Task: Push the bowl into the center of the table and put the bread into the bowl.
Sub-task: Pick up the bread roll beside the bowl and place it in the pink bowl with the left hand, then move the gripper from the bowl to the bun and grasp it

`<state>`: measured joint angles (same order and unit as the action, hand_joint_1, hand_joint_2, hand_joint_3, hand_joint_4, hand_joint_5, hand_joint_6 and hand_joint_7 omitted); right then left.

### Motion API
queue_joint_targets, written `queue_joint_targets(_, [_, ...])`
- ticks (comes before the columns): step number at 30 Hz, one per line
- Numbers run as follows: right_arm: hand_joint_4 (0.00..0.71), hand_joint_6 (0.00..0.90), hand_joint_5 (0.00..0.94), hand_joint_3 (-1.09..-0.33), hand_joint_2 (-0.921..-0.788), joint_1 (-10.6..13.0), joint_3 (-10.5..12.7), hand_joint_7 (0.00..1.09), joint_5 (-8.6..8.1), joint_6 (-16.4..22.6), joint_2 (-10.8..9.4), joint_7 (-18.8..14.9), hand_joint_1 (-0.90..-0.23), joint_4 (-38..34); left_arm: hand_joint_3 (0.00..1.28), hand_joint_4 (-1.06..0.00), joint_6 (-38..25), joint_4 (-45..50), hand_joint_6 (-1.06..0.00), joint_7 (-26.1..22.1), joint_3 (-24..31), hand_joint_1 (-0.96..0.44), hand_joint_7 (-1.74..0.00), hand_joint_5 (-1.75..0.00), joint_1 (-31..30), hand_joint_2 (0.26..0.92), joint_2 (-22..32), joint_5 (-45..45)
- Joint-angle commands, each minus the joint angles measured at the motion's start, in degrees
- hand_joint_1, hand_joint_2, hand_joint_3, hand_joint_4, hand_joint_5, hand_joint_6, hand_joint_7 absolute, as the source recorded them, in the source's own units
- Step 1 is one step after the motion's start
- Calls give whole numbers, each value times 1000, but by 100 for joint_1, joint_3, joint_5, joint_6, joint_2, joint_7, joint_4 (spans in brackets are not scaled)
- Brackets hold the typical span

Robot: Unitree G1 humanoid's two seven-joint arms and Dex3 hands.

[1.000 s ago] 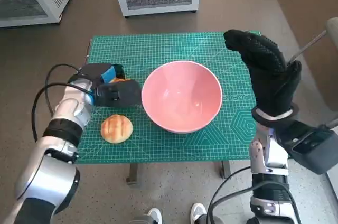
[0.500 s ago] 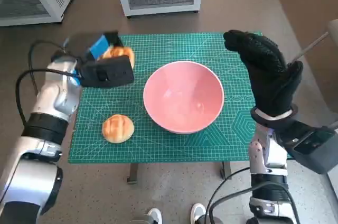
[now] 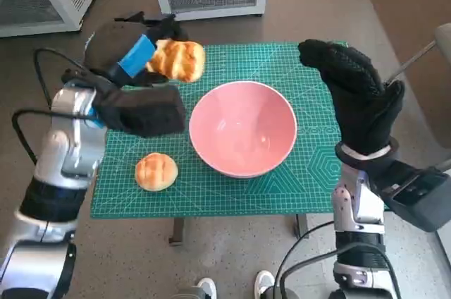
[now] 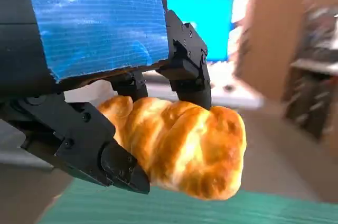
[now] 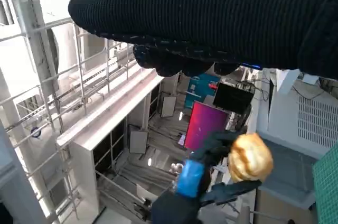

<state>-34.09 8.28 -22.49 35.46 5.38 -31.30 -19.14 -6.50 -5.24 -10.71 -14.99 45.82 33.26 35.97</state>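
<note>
While the left hand (image 3: 134, 59) is gripping a golden bread roll (image 3: 177, 60) between its fingers above the far left part of the green cutting mat (image 3: 310, 172), the pink bowl (image 3: 243, 127) is sitting near the mat's centre. The right hand (image 3: 356, 98) is hanging open and empty beside the bowl. A second round bun (image 3: 156, 171) is lying on the mat. Although the grip is covering only part of the roll, the roll is likely at risk of slipping out short of the bowl.
</note>
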Motion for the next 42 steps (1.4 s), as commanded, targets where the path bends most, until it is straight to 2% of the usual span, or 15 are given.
queue_joint_targets(1, [605,180,17,-596,-921,113,1,931,-68,-80,28,-94,-374,-42,43,-742,92,877,-630,-320,-24,2,-1197,-1074,-148,919,-129,-35])
queue_joint_targets(6, [606,182,18,-593,-921,141,17,929,-89,-80,33,-121,-376,-26,36,-756,331,933,-632,-544,-151,2,-1206,-1045,-168,920,-301,-111])
queue_joint_targets(12, [607,183,19,-588,-921,217,28,923,-77,-112,39,-76,-376,71,49,-754,779,476,-603,-576,-422,2,-1228,-1056,-85,920,-513,-35])
queue_joint_targets(17, [612,186,21,-584,-921,281,32,916,-61,-146,40,-38,-376,156,83,-715,841,81,-565,-657,-566,1,-1234,-1133,26,921,-682,60])
queue_joint_targets(20, [613,188,22,-583,-921,321,41,912,-46,-164,45,-12,-376,204,155,-640,591,21,-483,-884,-636,1,-1259,-1265,23,921,-804,118])
queue_joint_targets(21, [613,189,22,-583,-921,332,43,911,-41,-169,46,-4,-376,218,146,-553,517,31,-421,-962,-645,-24,-1027,-1051,9,887,-830,127])
queue_joint_targets(22, [613,189,22,-582,-921,344,46,909,-36,-175,48,5,-376,229,118,-531,408,47,-421,-1102,-678,-39,-803,-850,-5,877,-844,149])
queue_joint_targets(23, [613,190,22,-582,-921,355,48,909,-31,-181,47,14,-376,244,100,-488,331,67,-398,-1204,-699,-67,-690,-717,-17,869,-851,167])
queue_joint_targets(25, [614,192,23,-578,-921,382,50,905,-19,-192,49,33,-378,280,47,-370,233,105,-335,-1453,-764,-170,-365,-313,-33,851,-813,211])
queue_joint_targets(28, [618,195,25,-572,-921,424,51,900,-18,-208,52,52,-380,331,17,-240,255,135,-262,-1756,-819,-279,-181,-103,-33,832,-713,230])
queue_joint_targets(32, [621,200,27,-559,-921,461,45,892,-24,-222,42,72,-388,368,6,-150,352,127,-213,-1940,-825,-376,-94,-21,-27,825,-654,226])
queue_joint_targets(42, [620,200,27,-556,-921,512,10,886,19,-263,6,146,-391,448,3,-90,404,287,-179,-1921,-684,-444,-52,-1,-204,827,-660,117])
